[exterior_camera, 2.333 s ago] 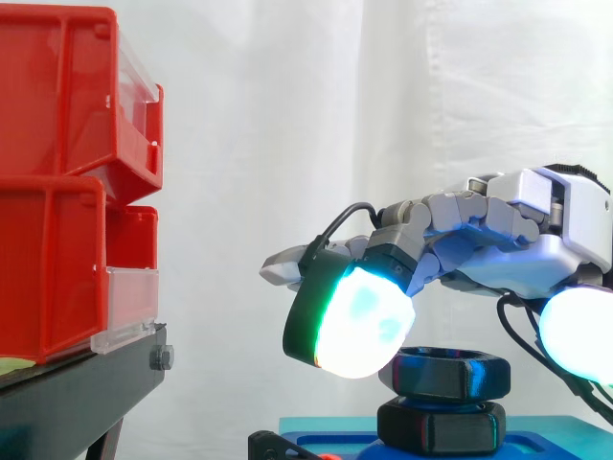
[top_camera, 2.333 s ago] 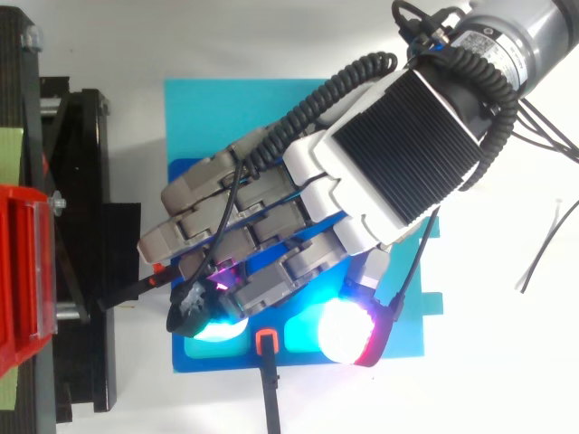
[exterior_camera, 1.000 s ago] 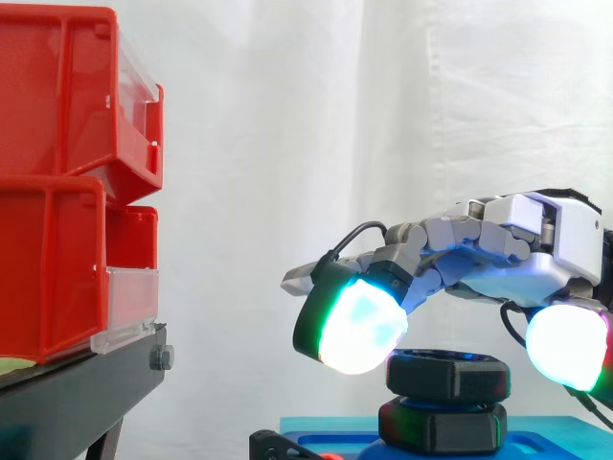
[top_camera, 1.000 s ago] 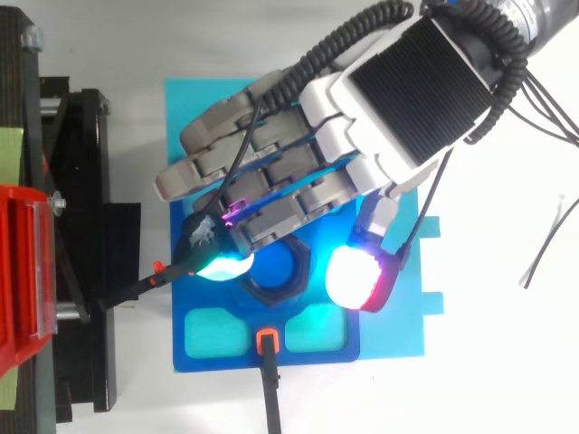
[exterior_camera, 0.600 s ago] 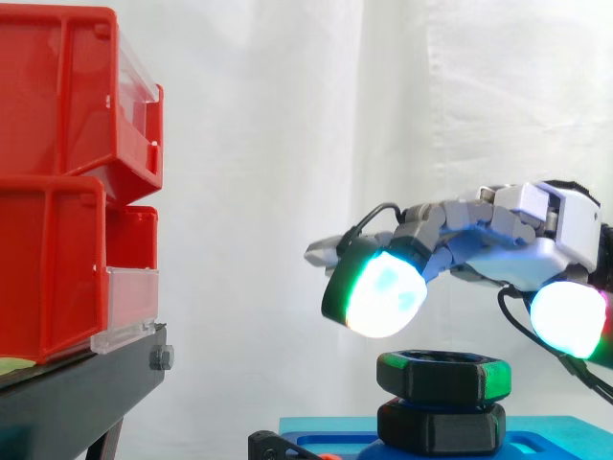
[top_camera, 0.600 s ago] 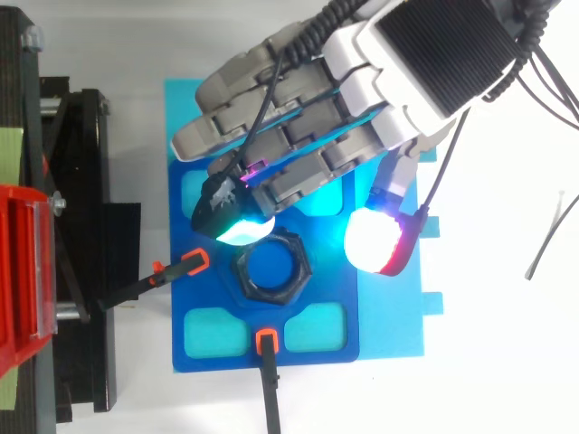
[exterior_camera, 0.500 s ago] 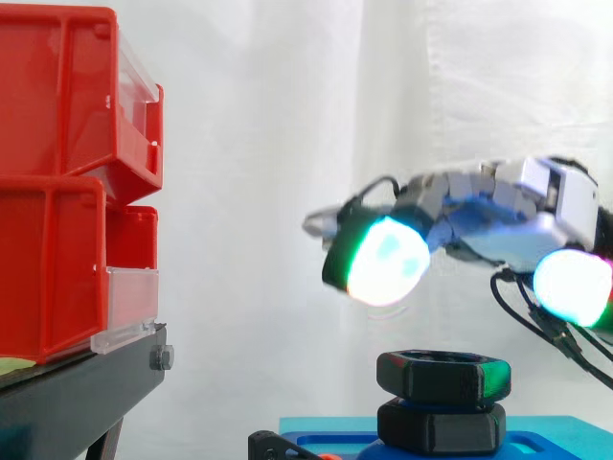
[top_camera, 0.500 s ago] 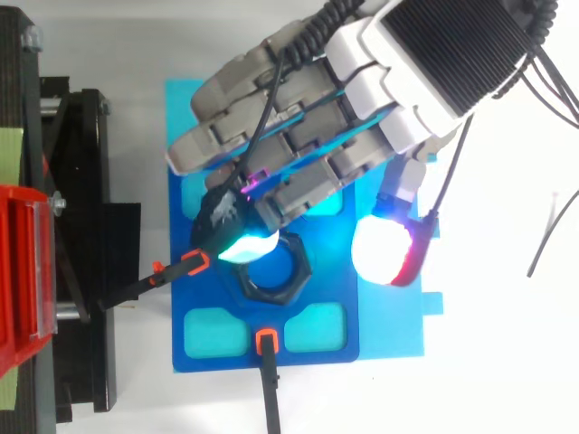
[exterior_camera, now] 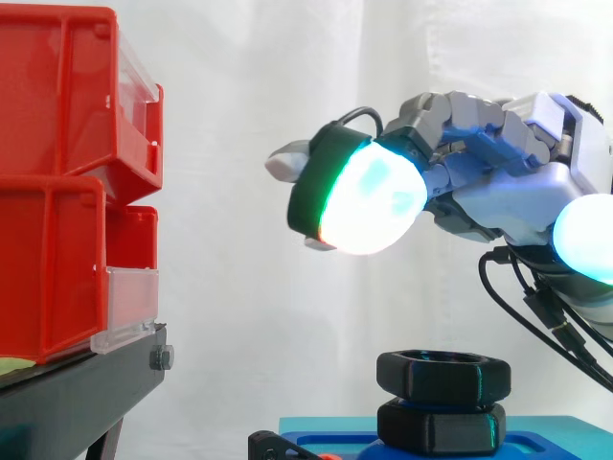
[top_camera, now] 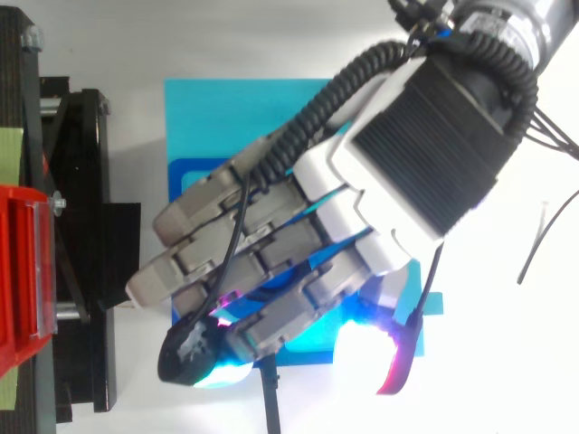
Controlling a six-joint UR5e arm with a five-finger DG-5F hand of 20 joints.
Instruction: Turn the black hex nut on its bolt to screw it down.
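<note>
In the side view the hand (exterior_camera: 508, 182) fills the upper right of the frame, reaching in from the right edge with its fingers stretched leftward and only gently bent. A large fingertip pad (exterior_camera: 369, 201), glowing white and cyan with a green rim, sits near the centre, and a second, cyan pad (exterior_camera: 586, 240) shows at the right edge. The hand is released, with nothing between fingers and thumb. The black hex nut (exterior_camera: 442, 374) lies low in the frame, right of centre, below the hand and well apart from it, with bare white curtain (exterior_camera: 249, 316) between nut and pads. The nut rests level on top of a second black hex piece (exterior_camera: 441, 426), which stands on a blue plate (exterior_camera: 546, 446) along the bottom edge. Red bins (exterior_camera: 57, 192) are stacked at the left edge on a black stand (exterior_camera: 77, 388). In the top view the hand (top_camera: 425, 145) comes in from the upper right corner and spreads across the middle of the frame, its grey fingers (top_camera: 226, 244) pointing to the lower left and lying side by side over a cyan board (top_camera: 235, 108). One pad glows cyan at the bottom, left of centre, another white and magenta further right. The red bins and black stand run down the left edge.
</note>
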